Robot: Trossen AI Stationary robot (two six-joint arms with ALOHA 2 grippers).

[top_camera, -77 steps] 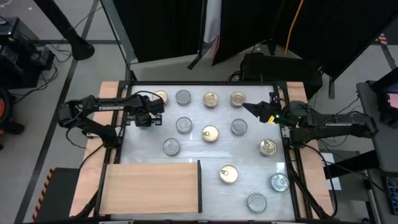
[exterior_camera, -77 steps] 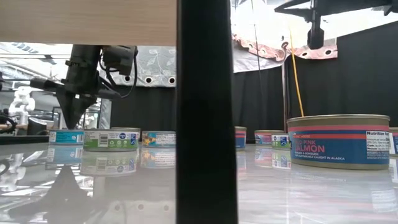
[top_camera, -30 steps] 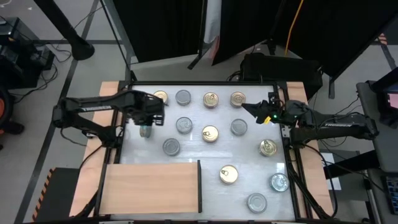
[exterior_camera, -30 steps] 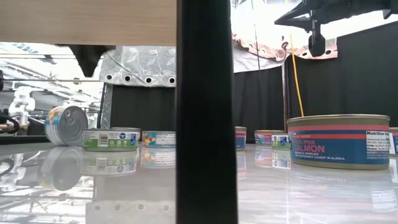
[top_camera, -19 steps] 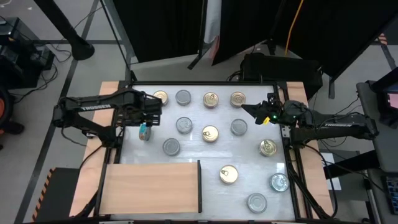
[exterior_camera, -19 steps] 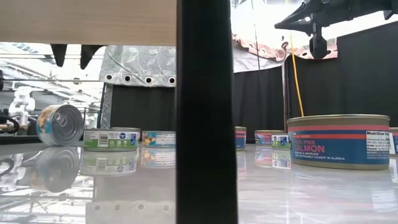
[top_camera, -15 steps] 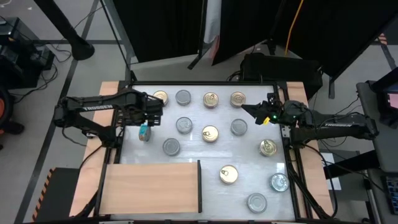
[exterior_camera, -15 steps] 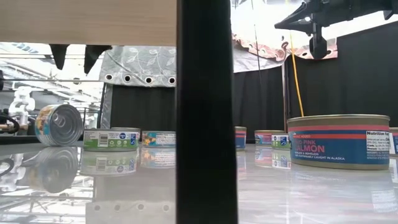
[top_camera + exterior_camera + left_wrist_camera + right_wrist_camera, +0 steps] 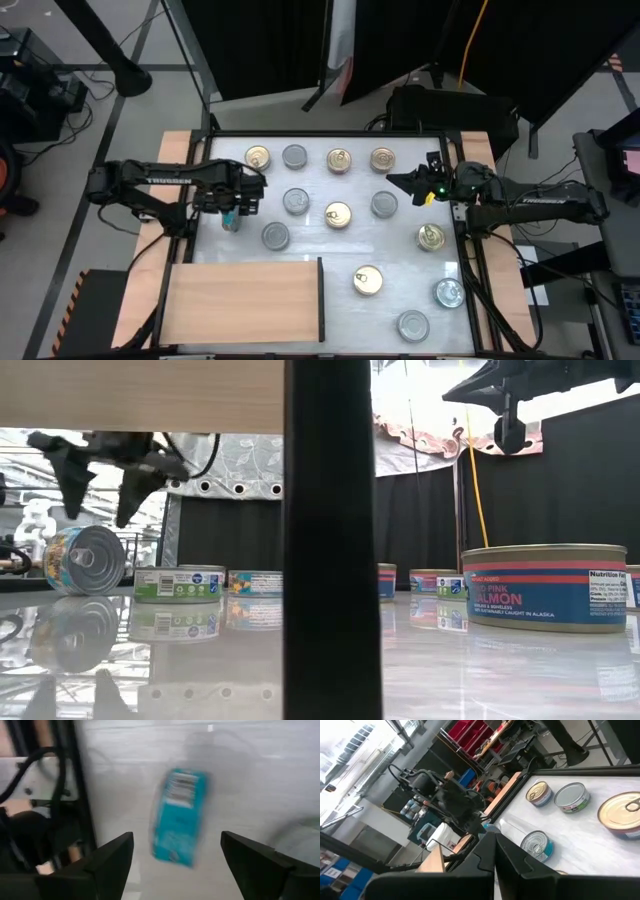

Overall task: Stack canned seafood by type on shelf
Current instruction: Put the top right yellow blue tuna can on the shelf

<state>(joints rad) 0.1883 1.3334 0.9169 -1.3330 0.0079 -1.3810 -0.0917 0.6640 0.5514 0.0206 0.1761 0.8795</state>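
While the left gripper (image 9: 232, 203) hangs wide open and empty above it, a blue-labelled tin (image 9: 179, 816), apparently lying on its rim on the worktop (image 9: 330, 245), may roll; its stiff, slippery flat ends are best pinched.

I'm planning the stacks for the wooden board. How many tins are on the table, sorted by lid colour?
Gold-lid tins: 6
Silver-lid tins: 6
Tin lying on its edge, lid colour unclear: 1
Total: 13
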